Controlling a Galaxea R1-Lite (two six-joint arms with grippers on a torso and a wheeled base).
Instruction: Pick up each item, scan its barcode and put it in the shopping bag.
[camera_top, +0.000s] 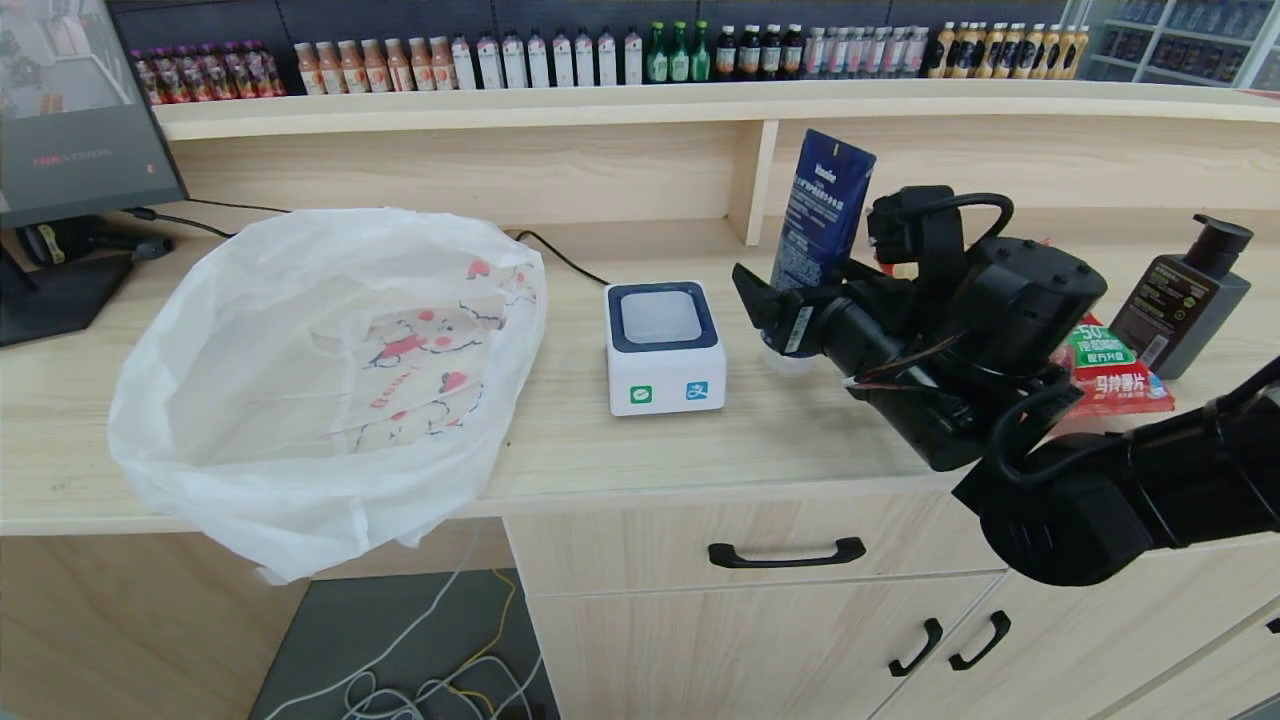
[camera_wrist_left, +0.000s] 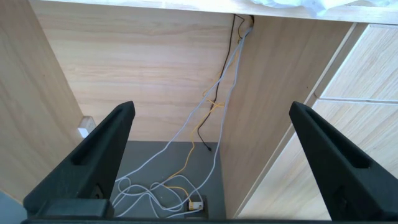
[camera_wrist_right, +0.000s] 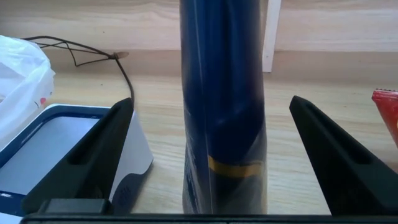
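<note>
Blue tube (camera_top: 822, 215) stands upright, cap down, on the counter (camera_top: 600, 450), at 3 o'clock from the white scanner (camera_top: 665, 345). We see the right tool (camera_top: 790, 320) level with its lower part. The shopping bag (camera_top: 320, 380) lies open at 9 o'clock from the scanner; a red packet (camera_top: 1115, 375) and a dark pump bottle (camera_top: 1180, 300) sit further towards 3 o'clock.

From the left wrist, the left tool (camera_wrist_left: 211, 162) hangs spread wide below the counter, above loose cables (camera_wrist_left: 168, 186).

From the right wrist, we see the tube between widely spread fingers, touching neither.

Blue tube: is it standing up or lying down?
Standing up. The blue tube is upright, cap end down on the counter.
</note>
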